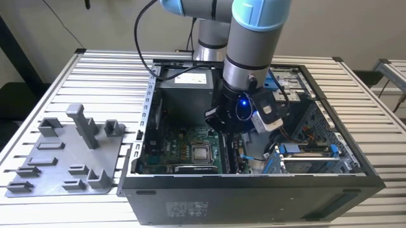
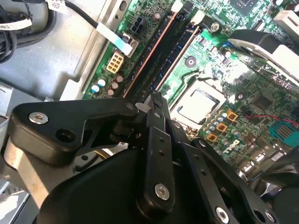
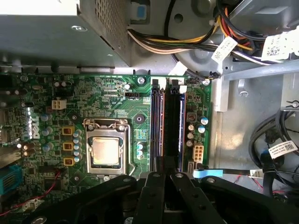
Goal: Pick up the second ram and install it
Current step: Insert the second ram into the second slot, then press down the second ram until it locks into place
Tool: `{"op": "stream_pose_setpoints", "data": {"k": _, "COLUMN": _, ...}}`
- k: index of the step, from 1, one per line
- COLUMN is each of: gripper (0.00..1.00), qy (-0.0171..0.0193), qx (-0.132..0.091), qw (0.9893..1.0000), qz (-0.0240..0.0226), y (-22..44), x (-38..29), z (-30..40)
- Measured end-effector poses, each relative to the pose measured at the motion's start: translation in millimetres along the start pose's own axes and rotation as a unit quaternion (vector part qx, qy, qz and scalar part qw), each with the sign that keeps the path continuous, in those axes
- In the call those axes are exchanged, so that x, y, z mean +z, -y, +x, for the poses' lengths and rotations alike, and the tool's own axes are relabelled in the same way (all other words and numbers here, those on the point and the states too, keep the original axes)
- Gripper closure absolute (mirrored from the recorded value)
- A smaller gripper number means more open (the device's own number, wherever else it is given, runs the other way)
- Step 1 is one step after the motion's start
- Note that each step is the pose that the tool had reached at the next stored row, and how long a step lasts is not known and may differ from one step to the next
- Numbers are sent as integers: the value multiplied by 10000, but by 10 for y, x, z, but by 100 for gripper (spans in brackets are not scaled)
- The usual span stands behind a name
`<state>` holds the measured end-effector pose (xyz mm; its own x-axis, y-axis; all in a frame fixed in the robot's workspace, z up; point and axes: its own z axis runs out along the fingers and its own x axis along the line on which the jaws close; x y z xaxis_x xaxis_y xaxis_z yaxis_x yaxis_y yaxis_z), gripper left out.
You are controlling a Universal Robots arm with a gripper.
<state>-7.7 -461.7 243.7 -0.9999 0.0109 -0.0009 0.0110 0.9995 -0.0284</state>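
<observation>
Pincer [image 3: 163, 179] inside computer case [image 1: 254, 185], clenched on second ram [image 3: 157, 126], thin strip standing on edge in slot beside processor [image 3: 106, 151] on green board [image 3: 117, 98].

One computer case [image 1: 254, 190] lies open on one slatted surface [image 1: 108, 76], beside one grey fixture plate [image 1: 63, 161] that carries several upright posts. Inside the case sits one green motherboard [image 3: 117, 98] with one processor [image 3: 105, 151] in its socket. Two long memory slots [image 3: 166, 126] run side by side next to the processor, each with a module seated in it. Three small orange square components [image 3: 67, 147] line up beside the socket. One arm [image 1: 254, 42] reaches in with one tool [image 3: 161, 179].
</observation>
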Motion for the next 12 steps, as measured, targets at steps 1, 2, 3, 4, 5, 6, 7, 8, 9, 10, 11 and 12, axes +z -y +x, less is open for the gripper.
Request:
{"op": "stream_pose_setpoints", "data": {"k": 1, "gripper": 89, "qy": 0, "qx": 0, "qw": 10000, "qz": 0, "y": 0, "x": -1, "z": 0}}
{"op": "stream_pose_setpoints", "data": {"k": 2, "gripper": 89, "qy": 0, "qx": 0, "qw": 10000, "qz": 0, "y": 0, "x": -1, "z": 0}}
{"op": "stream_pose_setpoints", "data": {"k": 3, "gripper": 89, "qy": 0, "qx": 0, "qw": 10000, "qz": 0, "y": 0, "x": -2, "z": 0}}
{"op": "stream_pose_setpoints", "data": {"k": 4, "gripper": 89, "qy": 0, "qx": 0, "qw": 10000, "qz": 0, "y": 0, "x": -2, "z": 0}}
{"op": "stream_pose_setpoints", "data": {"k": 5, "gripper": 89, "qy": 0, "qx": 0, "qw": 10000, "qz": 0, "y": 0, "x": -3, "z": 0}}
{"op": "stream_pose_setpoints", "data": {"k": 6, "gripper": 89, "qy": 0, "qx": 0, "qw": 10000, "qz": 0, "y": 0, "x": -3, "z": 0}}
{"op": "stream_pose_setpoints", "data": {"k": 7, "gripper": 89, "qy": 0, "qx": 0, "qw": 10000, "qz": 0, "y": 0, "x": -4, "z": 0}}
{"op": "stream_pose_setpoints", "data": {"k": 8, "gripper": 89, "qy": 0, "qx": 0, "qw": 10000, "qz": 0, "y": 0, "x": -4, "z": 0}}
{"op": "stream_pose_setpoints", "data": {"k": 9, "gripper": 89, "qy": 0, "qx": 0, "qw": 10000, "qz": 0, "y": 0, "x": -4, "z": 0}}
{"op": "stream_pose_setpoints", "data": {"k": 10, "gripper": 89, "qy": 0, "qx": 0, "qw": 10000, "qz": 0, "y": 0, "x": -5, "z": 0}}
{"op": "stream_pose_setpoints", "data": {"k": 11, "gripper": 89, "qy": 0, "qx": 0, "qw": 10000, "qz": 0, "y": 0, "x": -5, "z": 0}}
{"op": "stream_pose_setpoints", "data": {"k": 12, "gripper": 89, "qy": 0, "qx": 0, "qw": 10000, "qz": 0, "y": 0, "x": -6, "z": 0}}
